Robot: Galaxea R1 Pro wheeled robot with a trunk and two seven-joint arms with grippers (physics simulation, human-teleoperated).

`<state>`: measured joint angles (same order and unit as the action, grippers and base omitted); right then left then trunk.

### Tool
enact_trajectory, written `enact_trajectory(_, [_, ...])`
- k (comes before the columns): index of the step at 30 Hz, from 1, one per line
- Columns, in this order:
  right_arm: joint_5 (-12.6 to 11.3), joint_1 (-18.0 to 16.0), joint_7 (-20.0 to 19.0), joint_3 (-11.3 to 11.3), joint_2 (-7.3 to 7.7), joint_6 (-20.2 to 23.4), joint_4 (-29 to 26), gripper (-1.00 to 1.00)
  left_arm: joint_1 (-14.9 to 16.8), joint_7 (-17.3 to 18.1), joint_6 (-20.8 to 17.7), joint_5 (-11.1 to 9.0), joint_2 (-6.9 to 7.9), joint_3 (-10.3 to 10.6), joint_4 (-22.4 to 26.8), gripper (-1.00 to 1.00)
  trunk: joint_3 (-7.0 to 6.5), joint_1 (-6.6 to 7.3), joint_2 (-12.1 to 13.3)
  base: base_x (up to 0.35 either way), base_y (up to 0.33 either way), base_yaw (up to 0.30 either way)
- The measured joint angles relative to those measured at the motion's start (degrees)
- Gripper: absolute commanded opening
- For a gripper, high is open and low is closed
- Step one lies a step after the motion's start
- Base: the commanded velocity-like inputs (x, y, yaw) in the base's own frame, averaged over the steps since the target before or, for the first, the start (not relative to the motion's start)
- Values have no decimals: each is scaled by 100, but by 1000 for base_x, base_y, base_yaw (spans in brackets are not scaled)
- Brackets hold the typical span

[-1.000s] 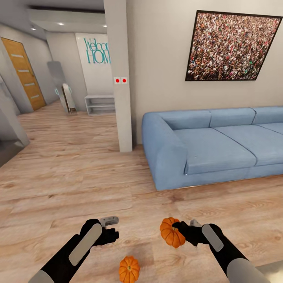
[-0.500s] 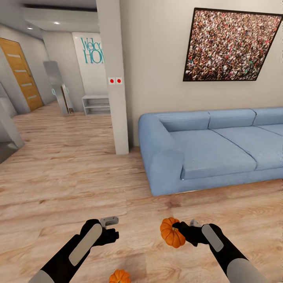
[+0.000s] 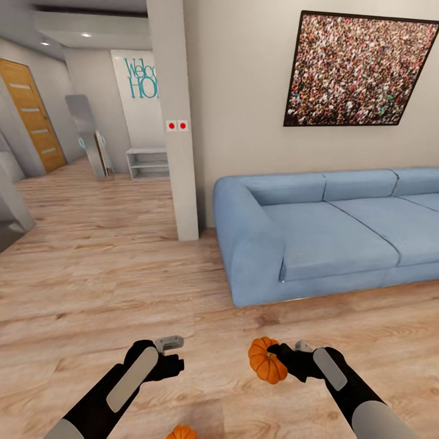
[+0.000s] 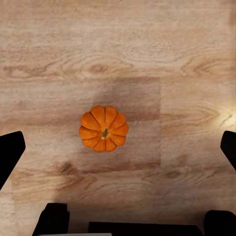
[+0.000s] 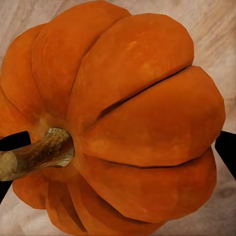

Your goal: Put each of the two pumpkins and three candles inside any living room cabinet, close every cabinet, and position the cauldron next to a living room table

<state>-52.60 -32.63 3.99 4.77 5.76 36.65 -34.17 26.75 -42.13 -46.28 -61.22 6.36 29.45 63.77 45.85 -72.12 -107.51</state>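
Pumpkins first: one small ribbed bright-orange pumpkin (image 3: pixel 266 361) sits clamped in your right gripper (image 3: pixel 277 358), held above the pale wood-plank floor (image 3: pixel 122 286). In the right wrist view that held pumpkin (image 5: pixel 123 123) shows deep ribs and a short brown woody stem (image 5: pixel 37 155), with a dark fingertip at either flank.

Second small orange pumpkin (image 4: pixel 103 128) rests on the floor, stem up, seen from straight above between the wide-spread fingers of your left gripper (image 3: pixel 172 360); nothing is held there. In the head view it (image 3: pixel 182 433) sits at the lower edge, between your two arms.

Writing: teal letters on the far white wall (image 3: pixel 141 79) read "Welc" over "HOM"; the rest is cut off by the white square pillar (image 3: pixel 174 122). Pillar carries a small plate with two red dots (image 3: pixel 177 125).

Surroundings: long blue fabric sofa (image 3: pixel 329 225) against the wall, a black-framed speckled crowd picture (image 3: pixel 360 70) above it, a tan wooden door (image 3: pixel 33 116) and a low white shelf unit (image 3: pixel 148 163) down the hall.
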Motion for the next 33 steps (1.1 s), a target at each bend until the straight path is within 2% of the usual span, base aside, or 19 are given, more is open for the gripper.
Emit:
enact_trajectory(26, [18,1,9,20,-25,-30,-13,-100,0,-7,4,2,5,-10,30,100,0,-1,0,26,-75,0])
enact_trajectory(28, [24,1,4,36,-19,-34,-17,-100,0,-2,4,3,6,-72,35,100,0,-1,0,1,-1,0])
enact_trajectory(33, [42,2,-7,70,-15,-78,-26,-100,0,27,-5,5,21,-456,40,100,89,-110,-199,0,0,0])
